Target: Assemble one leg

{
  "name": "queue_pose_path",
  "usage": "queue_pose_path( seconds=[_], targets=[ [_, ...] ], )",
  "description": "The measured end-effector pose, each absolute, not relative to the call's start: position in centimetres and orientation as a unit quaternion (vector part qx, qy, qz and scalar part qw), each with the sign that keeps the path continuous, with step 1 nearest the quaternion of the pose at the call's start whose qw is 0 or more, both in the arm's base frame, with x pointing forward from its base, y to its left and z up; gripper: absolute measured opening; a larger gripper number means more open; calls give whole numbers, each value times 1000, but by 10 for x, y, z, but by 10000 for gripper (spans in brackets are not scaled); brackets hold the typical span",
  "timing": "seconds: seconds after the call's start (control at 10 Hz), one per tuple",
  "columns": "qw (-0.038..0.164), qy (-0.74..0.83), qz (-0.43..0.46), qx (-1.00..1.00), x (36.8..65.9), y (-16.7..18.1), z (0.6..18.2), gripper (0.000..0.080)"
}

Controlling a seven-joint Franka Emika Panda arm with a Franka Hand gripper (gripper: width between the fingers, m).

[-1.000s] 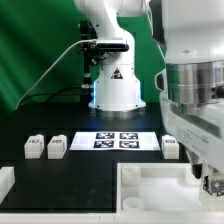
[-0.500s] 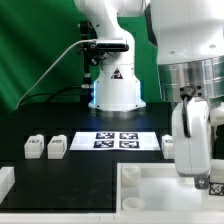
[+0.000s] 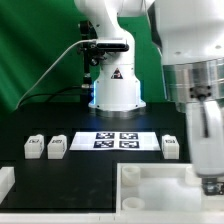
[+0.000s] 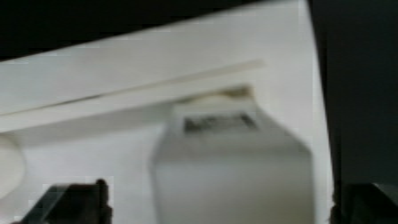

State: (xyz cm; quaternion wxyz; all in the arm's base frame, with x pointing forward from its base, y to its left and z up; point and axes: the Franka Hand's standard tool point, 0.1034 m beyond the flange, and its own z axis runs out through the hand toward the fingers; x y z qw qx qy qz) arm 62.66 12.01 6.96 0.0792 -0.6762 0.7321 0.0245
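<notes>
Shifting sideways, the pincer (image 4: 210,205) (fingers spread wide, holding nothing) hangs over one leg (image 4: 228,160).

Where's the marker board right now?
In the exterior view the marker board lies flat mid-table in front of the robot base, between two legs on its left and one on its right.

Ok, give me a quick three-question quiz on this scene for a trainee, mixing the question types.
1. True or false: in the exterior view, the thin flat white marker board has small chunky white plastic legs on both sides.
2. How many legs sit on the exterior view's left of that board? A one, B two, C four.
3. Fill in: in the wrist view, the gripper has its jaws ____.
Key: 1 true; 2 B; 3 open.
</notes>
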Motion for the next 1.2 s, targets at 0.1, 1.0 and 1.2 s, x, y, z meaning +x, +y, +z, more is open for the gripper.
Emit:
queue_pose_path(
  seconds=[0.1,1.0,1.2],
  targets=[
    [82,672,15,-736,627,123,71,648],
    [40,190,-20,-981,630,125,68,620],
    [40,204,-19,-978,630,124,68,437]
  ],
)
